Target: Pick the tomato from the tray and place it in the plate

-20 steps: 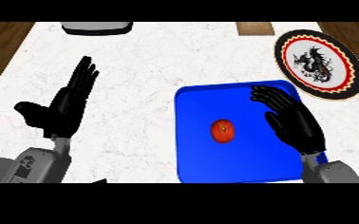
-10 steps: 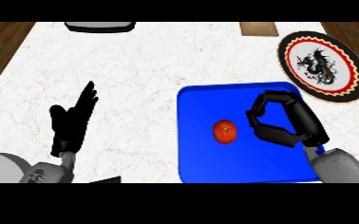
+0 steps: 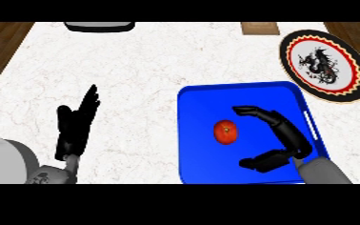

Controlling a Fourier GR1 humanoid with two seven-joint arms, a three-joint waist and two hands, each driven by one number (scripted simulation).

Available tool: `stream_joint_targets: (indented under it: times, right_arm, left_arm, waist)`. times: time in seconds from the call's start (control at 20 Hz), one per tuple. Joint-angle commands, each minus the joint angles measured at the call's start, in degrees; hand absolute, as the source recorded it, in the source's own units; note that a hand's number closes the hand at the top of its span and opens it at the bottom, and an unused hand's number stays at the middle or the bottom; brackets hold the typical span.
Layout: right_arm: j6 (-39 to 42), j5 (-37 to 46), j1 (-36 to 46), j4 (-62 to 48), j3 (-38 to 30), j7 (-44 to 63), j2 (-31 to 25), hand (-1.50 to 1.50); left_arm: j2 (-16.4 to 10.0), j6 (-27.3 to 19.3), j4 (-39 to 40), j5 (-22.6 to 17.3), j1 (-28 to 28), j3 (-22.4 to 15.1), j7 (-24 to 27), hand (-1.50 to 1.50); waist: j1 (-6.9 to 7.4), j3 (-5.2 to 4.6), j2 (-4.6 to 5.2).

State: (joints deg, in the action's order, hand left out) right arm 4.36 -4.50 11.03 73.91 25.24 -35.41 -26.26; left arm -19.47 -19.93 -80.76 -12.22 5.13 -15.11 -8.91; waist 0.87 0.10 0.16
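Note:
A red tomato (image 3: 225,132) lies in the middle of the blue tray (image 3: 204,102) at the lower right. My right hand (image 3: 281,136) hovers over the tray just right of the tomato, fingers and thumb curved toward it with a gap on both sides, touching nothing. The plate (image 3: 320,66), black-rimmed with a dragon design, sits at the far right beyond the tray. My left hand (image 3: 76,124) rests open at the lower left, fingers pointing up.
A dark grey object (image 3: 100,26) sits at the counter's far edge, top left. A small wooden block (image 3: 259,27) lies at the far edge near the plate. White marble counter (image 3: 141,71) stretches between the hands.
My right hand has turned and spread its fingers and thumb into a curve facing the tomato. The view has shifted slightly; the left hand has sunk lower at the left.

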Motion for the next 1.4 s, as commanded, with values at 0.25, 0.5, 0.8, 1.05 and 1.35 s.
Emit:
stream_joint_targets:
  times: [0.25,0.5,0.8,1.05,1.35]
  right_arm:
    - [-1.5,16.3,10.9,2.0,2.5,12.6,-8.5,-1.50]
    - [7.2,20.1,16.2,5.6,5.8,24.6,-10.1,-1.50]
    - [15.4,23.5,18.5,6.3,11.0,36.5,-3.6,-1.50]
    - [18.8,28.0,17.0,4.5,10.0,37.4,0.3,-1.50]
    - [22.0,33.5,14.9,1.7,5.2,32.6,1.5,-1.50]
  left_arm:
    - [-0.6,1.4,-0.2,-0.3,-2.2,1.7,1.3,0.00]
    - [1.6,-1.2,-2.4,2.1,-2.5,-0.3,-1.1,0.00]
    - [0.7,-0.1,-4.7,2.9,-4.2,0.0,-2.4,0.00]
    - [1.7,1.9,-0.3,3.8,-2.7,3.3,0.6,0.00]
    - [5.4,1.1,-1.2,7.8,-2.5,2.7,-1.8,0.00]
  waist:
    - [-0.27,-0.20,-0.24]
    - [-0.45,-0.20,-0.35]
    - [-0.23,-0.13,-0.29]
    - [-0.63,-0.12,-0.17]
    - [-0.70,-0.10,-0.17]
